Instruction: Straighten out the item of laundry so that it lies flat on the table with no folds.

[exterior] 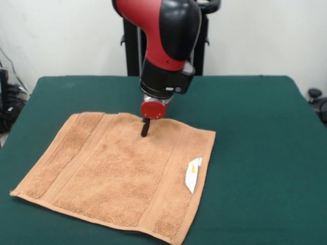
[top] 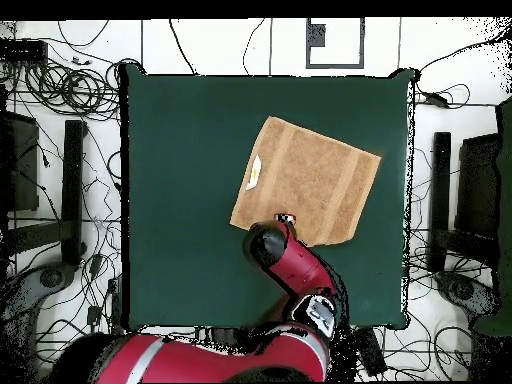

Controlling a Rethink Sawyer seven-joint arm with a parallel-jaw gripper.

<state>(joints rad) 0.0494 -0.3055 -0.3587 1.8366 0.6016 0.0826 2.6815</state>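
The orange-tan towel (exterior: pixel 122 173) lies spread out on the dark green table (exterior: pixel 255 127), turned a little askew. Its surface looks flat, and its white label (exterior: pixel 193 173) sits at its right edge. My gripper (exterior: pixel 145 128) points straight down at the towel's far edge, near the middle. It shows as one narrow dark tip, shut, touching the cloth or just above it. In the overhead view the towel (top: pixel 310 180) lies right of the table's (top: pixel 180 150) centre. There the gripper (top: pixel 287 218) is at the towel's lower edge and the label (top: pixel 254 172) at its left edge.
The red and black arm (exterior: pixel 168 41) rises from the gripper to the pedestal behind the table. Cables and black stands (top: pixel 70 180) surround the table on the floor. Bare green surface lies to the right of the towel in the front view.
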